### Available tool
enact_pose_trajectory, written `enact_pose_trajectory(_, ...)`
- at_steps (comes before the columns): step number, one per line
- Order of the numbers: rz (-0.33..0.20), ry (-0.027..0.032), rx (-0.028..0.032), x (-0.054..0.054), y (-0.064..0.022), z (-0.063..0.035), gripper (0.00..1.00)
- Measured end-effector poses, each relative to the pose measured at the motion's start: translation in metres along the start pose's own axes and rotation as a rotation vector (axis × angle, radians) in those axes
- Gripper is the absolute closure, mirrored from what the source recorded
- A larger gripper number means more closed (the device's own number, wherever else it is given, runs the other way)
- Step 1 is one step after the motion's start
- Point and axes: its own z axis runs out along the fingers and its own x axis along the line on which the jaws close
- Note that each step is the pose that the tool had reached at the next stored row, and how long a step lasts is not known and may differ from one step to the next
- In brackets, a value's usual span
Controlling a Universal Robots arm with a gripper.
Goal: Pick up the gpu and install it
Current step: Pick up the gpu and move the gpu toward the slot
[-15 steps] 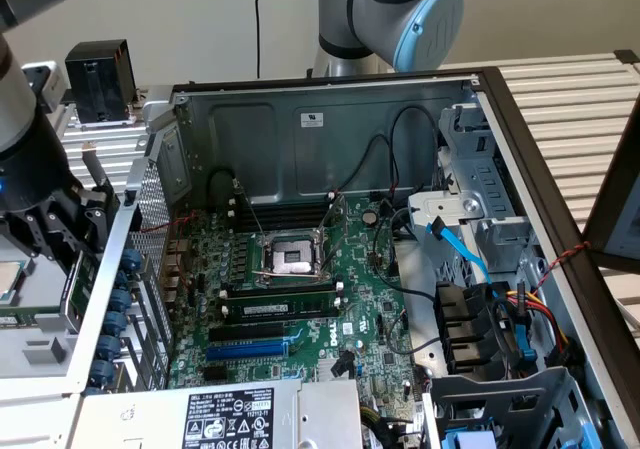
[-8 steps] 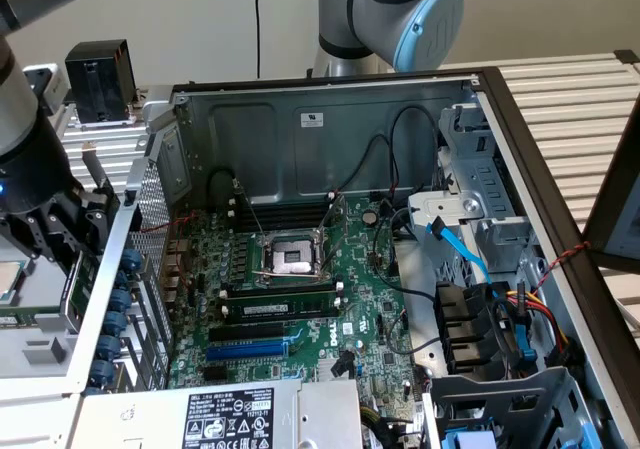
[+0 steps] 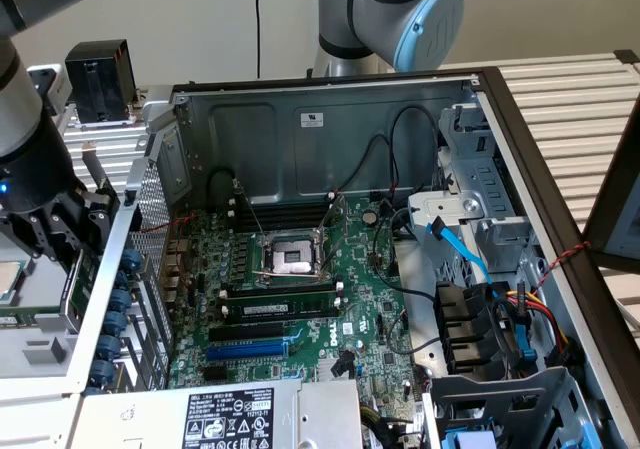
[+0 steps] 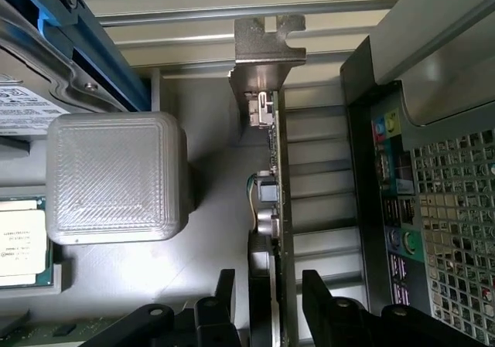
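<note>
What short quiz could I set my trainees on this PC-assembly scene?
1. True or false: the gpu stands outside the computer case.
2. Choose: the tool is A) shut on a memory stick, B) open with a finger on either side of the gpu, C) resting on the processor socket.
3. Fill in: the gpu stands on its ____, not flat.
Key: 1 true; 2 B; 3 edge.
</note>
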Motion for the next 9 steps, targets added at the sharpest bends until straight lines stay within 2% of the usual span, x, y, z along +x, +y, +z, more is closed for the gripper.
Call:
enact_pose_trajectory(3, 0.0, 0.0037, 0.0019, 0.0001, 0.0006, 0.0001, 0.53)
enact_pose_trajectory(5, 0.0, 0.0042, 0.0051, 0.0002, 0.001, 0.0001, 0.55)
enact_pose_trajectory(6, 0.0, 0.0041, 0.0077, 0.0002, 0.0012, 0.0001, 0.55)
enact_pose_trajectory(7, 0.0, 0.0037, 0.0103, 0.0002, 0.0013, 0.0001, 0.62)
enact_pose_trajectory(9, -0.001, 0.0032, 0.0168, 0.0003, 0.0018, 0.0001, 0.62)
